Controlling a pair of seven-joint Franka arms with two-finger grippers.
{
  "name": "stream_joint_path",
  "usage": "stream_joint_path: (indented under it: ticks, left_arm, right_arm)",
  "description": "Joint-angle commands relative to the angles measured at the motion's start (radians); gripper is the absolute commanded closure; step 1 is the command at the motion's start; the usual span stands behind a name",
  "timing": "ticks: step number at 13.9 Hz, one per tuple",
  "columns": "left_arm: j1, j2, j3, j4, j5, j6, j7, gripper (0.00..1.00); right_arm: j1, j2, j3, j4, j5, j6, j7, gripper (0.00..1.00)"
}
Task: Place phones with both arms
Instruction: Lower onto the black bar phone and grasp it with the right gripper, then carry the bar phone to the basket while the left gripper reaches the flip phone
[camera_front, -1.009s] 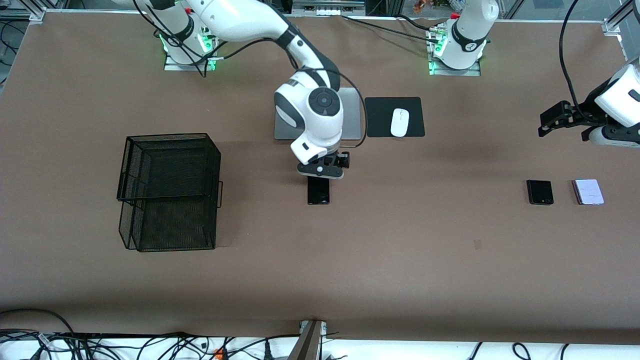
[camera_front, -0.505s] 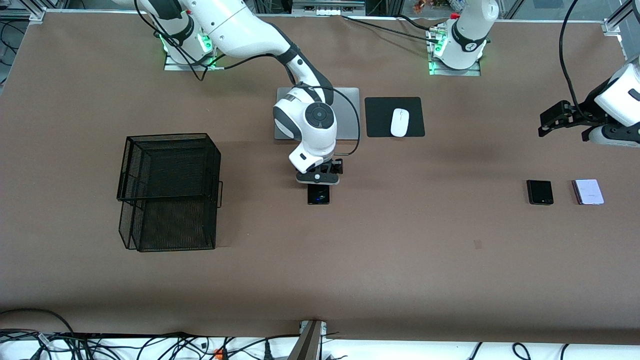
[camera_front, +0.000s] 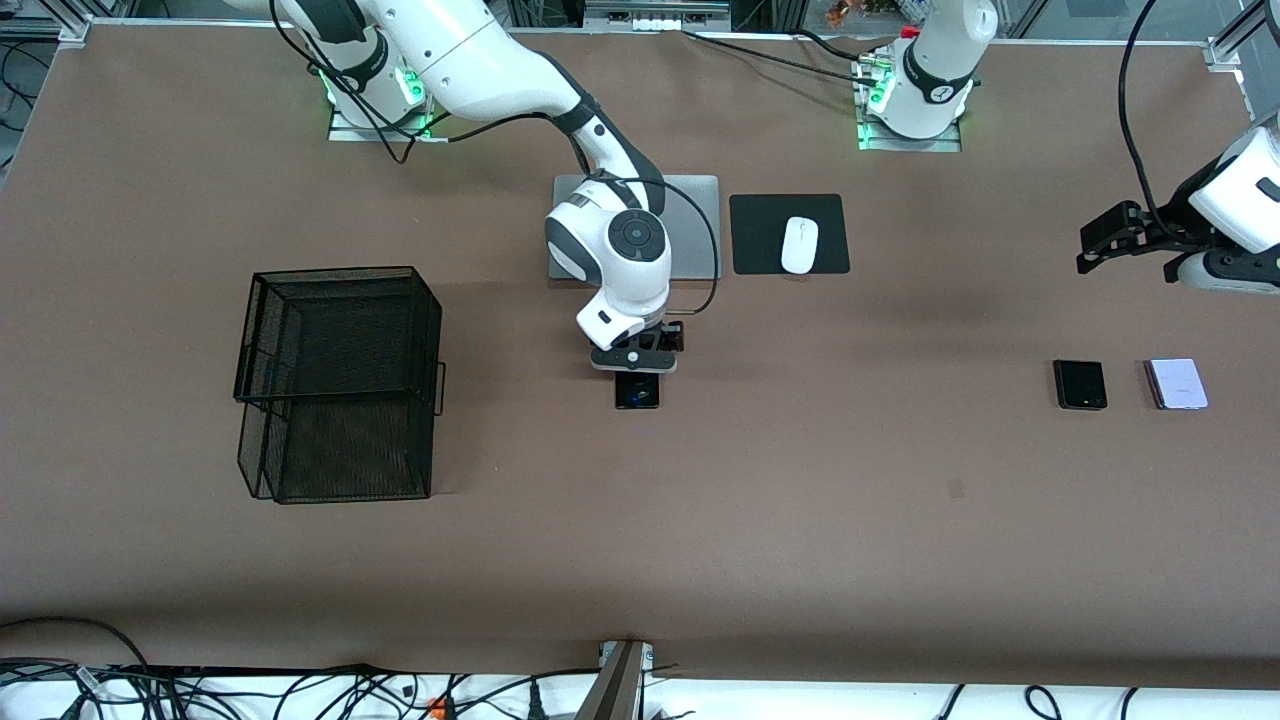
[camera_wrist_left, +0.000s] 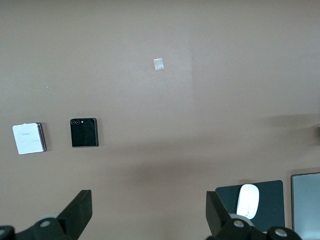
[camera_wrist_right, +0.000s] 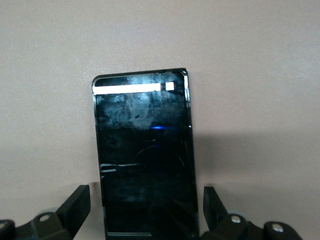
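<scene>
A black mesh basket stands toward the right arm's end of the table. The right gripper is low over the long black phone, its fingers spread wide to either side of the slab, which lies flat on the table between them. The left gripper waits open in the air, with the small black phone and the lavender phone side by side on the table below it.

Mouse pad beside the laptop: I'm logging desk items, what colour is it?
Black. The mouse pad shows best in the front view, under the white mouse.
</scene>
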Motion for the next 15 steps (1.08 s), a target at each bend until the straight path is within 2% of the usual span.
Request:
stream_joint_path:
  ticks: [1,4,7,12,15]
  left_arm:
    - [0.006,-0.013,-0.009,-0.001,0.021,-0.007,0.010,0.00]
    - [0.006,-0.011,-0.010,-0.001,0.025,-0.007,0.010,0.00]
    - [0.006,-0.011,-0.010,-0.001,0.025,-0.007,0.010,0.00]
    - [0.006,-0.010,-0.009,-0.001,0.027,-0.006,0.010,0.00]
    - [0.006,-0.007,-0.010,0.001,0.025,-0.006,0.010,0.00]
  right_arm:
    - [-0.003,0.004,0.003,-0.006,-0.011,0.027,-0.005,0.29]
    - [-0.005,0.000,0.003,-0.003,-0.011,0.027,-0.010,0.81]
    - [-0.008,-0.019,0.001,0.003,-0.011,0.016,-0.018,1.00]
    - [-0.008,-0.100,0.003,0.044,-0.005,-0.150,-0.019,1.00]
    - [-0.024,-0.214,0.001,0.063,0.003,-0.327,-0.060,1.00]
